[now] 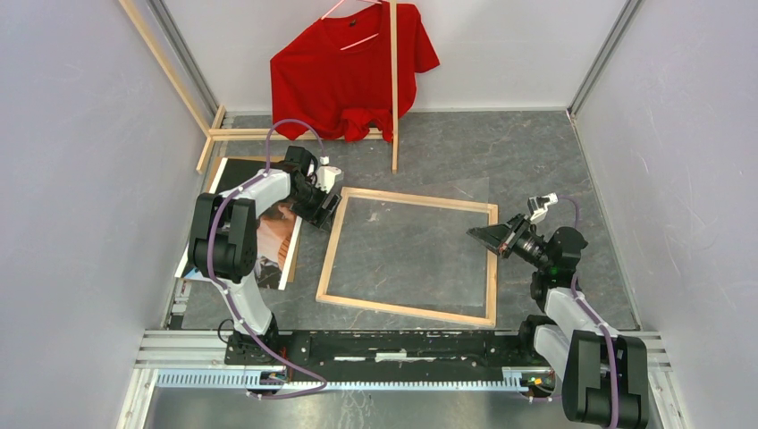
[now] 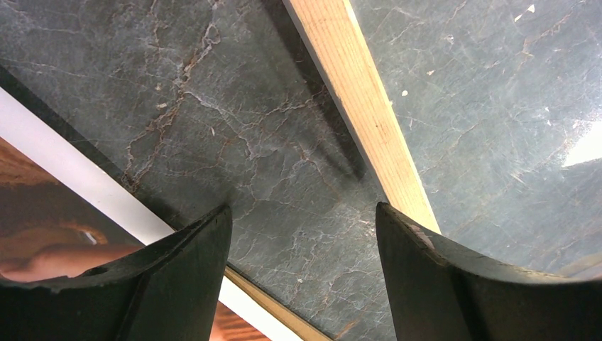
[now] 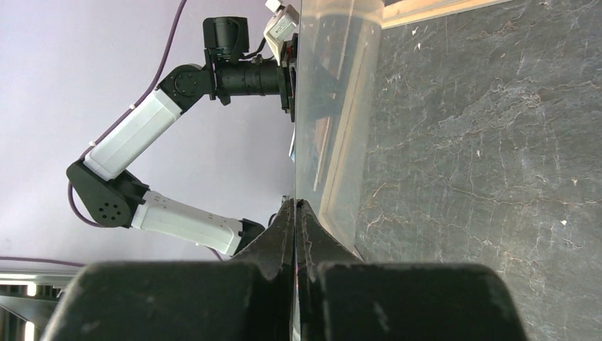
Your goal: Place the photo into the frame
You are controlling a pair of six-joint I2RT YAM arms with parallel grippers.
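Note:
The frame [image 1: 407,308], pale wood side up, lies flat mid-table. The photo [image 1: 284,241] lies face up to its left, partly under my left arm; its white border and orange tones show in the left wrist view [image 2: 50,206]. My left gripper [image 1: 324,207] hangs open over bare table [image 2: 304,209], between the photo and the frame's wooden bar [image 2: 362,106], holding nothing. My right gripper [image 1: 478,234] is shut [image 3: 295,202] on the right edge of a clear pane [image 3: 330,106], which it holds over the frame.
A red T-shirt [image 1: 353,67] hangs on a wooden rack [image 1: 393,89] at the back. A brown board [image 1: 234,174] lies under the photo at the left wall. Grey walls close in both sides.

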